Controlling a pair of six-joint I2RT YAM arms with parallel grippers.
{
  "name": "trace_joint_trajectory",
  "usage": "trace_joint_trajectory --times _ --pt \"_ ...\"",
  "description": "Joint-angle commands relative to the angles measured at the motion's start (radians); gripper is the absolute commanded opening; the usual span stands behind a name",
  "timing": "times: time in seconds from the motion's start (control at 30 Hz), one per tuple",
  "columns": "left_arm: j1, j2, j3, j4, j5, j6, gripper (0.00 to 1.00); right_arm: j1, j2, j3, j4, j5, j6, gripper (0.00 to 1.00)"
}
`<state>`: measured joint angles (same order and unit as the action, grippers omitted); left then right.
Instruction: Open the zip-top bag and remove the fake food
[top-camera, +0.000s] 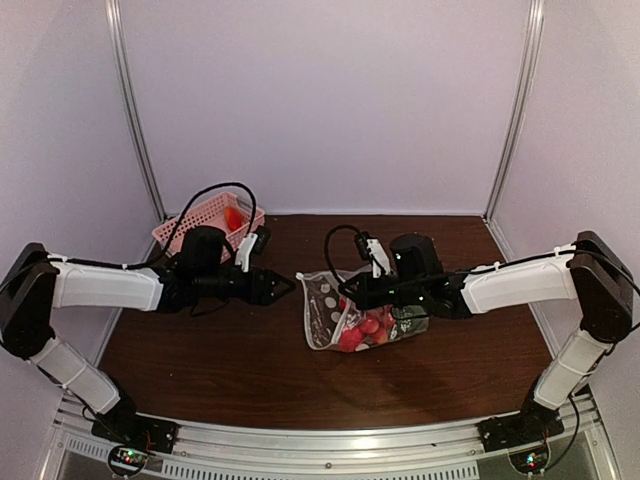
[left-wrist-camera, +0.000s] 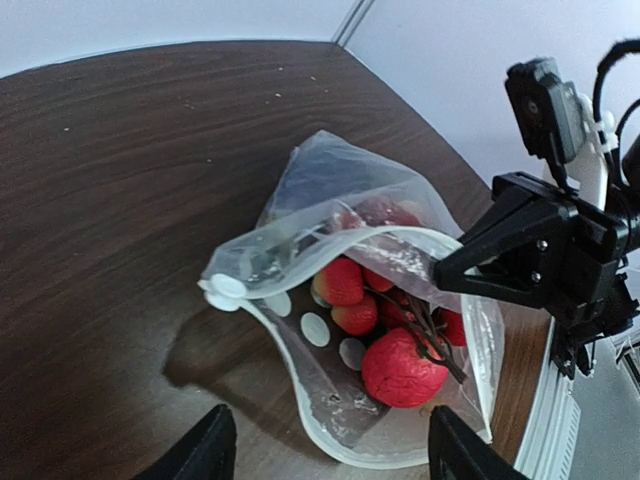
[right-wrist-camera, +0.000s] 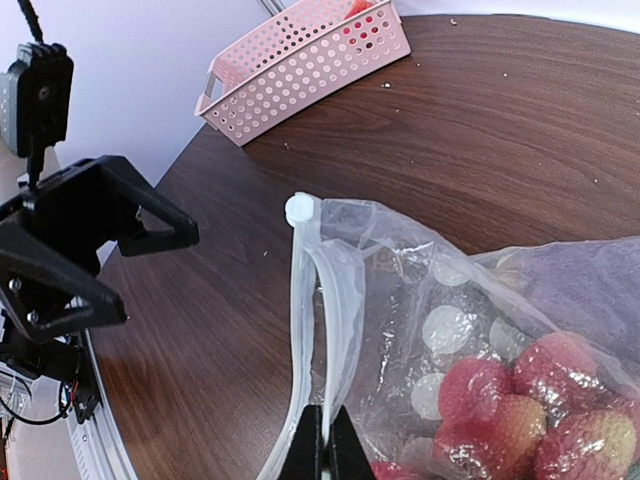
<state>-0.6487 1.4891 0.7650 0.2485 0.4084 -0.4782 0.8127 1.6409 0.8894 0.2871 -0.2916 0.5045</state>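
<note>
- White walls stand round a brown desk (top-camera: 200, 360), and the bag (left-wrist-camera: 340, 180) lies in the middle of it.
- Right gripper (right-wrist-camera: 325, 425) is clamped on the bag's white rim and holds the mouth wide.
- Left gripper (right-wrist-camera: 140, 275) hangs just left of the bag, jaws apart, holding nothing.
- Red food (left-wrist-camera: 400, 368) sits inside the bag, near its mouth.
- I think the left gripper should go straight in through the mouth, miss the rim and pinch the dark stem, while the right one holds tight.
</note>
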Motion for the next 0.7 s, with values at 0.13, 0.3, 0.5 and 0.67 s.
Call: trace_joint_trajectory --times 0.13,0.3,0.5,0.67 --pt "-0.16 0.152 0.005 0.216 -0.013 -0.031 0.67 -0.001 -0.021 -0.016 0.026 -0.008 0.023 0.0" --pt "-0.236 0.267 0.05 0.266 -0.03 -0.018 0.67 -0.002 -0.022 -0.049 0.063 -0.011 0.05 0.0" --pt "-0.274 0.364 0.098 0.306 -0.045 -0.014 0.68 -0.001 -0.03 -0.082 0.087 -0.01 0.068 0.0" --pt "-0.299 0.425 0.132 0.311 -0.051 -0.007 0.68 -0.001 -0.035 -0.102 0.096 -0.003 0.075 0.0"
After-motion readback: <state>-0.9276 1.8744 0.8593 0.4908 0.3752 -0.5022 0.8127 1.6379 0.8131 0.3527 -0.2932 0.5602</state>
